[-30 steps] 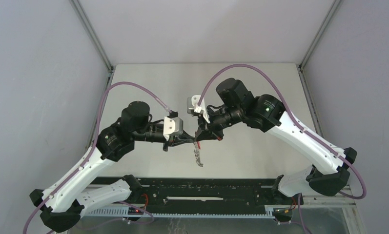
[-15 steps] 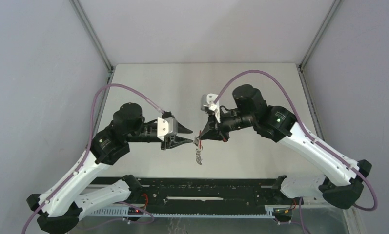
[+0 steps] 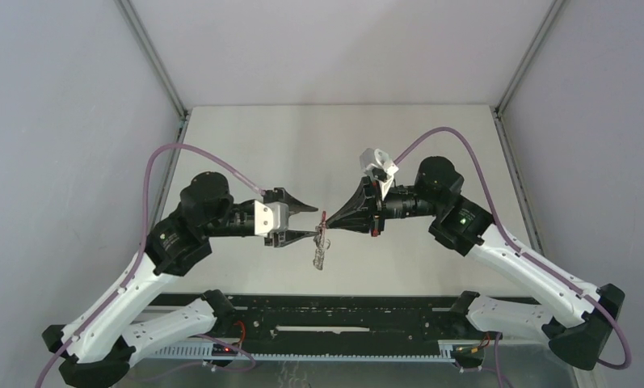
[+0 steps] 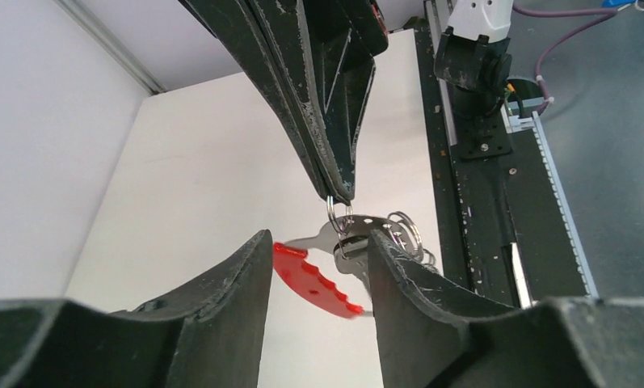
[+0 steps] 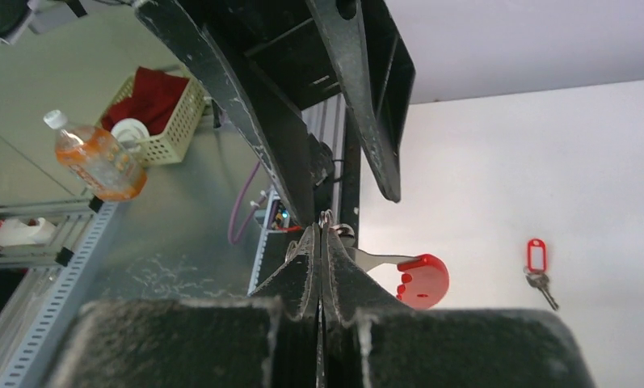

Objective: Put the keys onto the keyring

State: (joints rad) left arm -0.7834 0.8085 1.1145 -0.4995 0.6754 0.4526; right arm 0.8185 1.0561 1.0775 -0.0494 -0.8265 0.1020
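**Left jaws opened and backed off; keyring now hangs from the right gripper alone**

Left gripper (image 3: 313, 221): fingers spread, one on each side of the keyring (image 3: 321, 250). Can't tell whether either finger touches it. Right gripper (image 5: 320, 238): fingers pressed together, pinching one small metal ring at the top of the bunch. The rest dangles below it, clear of the table (image 3: 343, 137).

Counts:
- 1 keyring. In the left wrist view its red arc (image 4: 314, 279) sits between the left fingers, and its small metal loops (image 4: 401, 230) bunch just beside it. The loops are too tangled to count.
- 1 key with red tag (image 5: 536, 263), lying flat on the table, well apart from the ring.
- Black-headed key: can't make it out.

Pose: both grippers are level and point at each other tip to tip at mid-table. Left arm (image 3: 173, 238) and right arm (image 3: 464, 222) are each bent at the elbow, with the forearms reaching inward.

Versus one second ago:
- Left jaws were shut at the ring and are now spread.
- Left wrist is pulled slightly back.
- Right arm has swung outward and flattened, with its wrist turned somewhat.
- Ring has shifted a little left.
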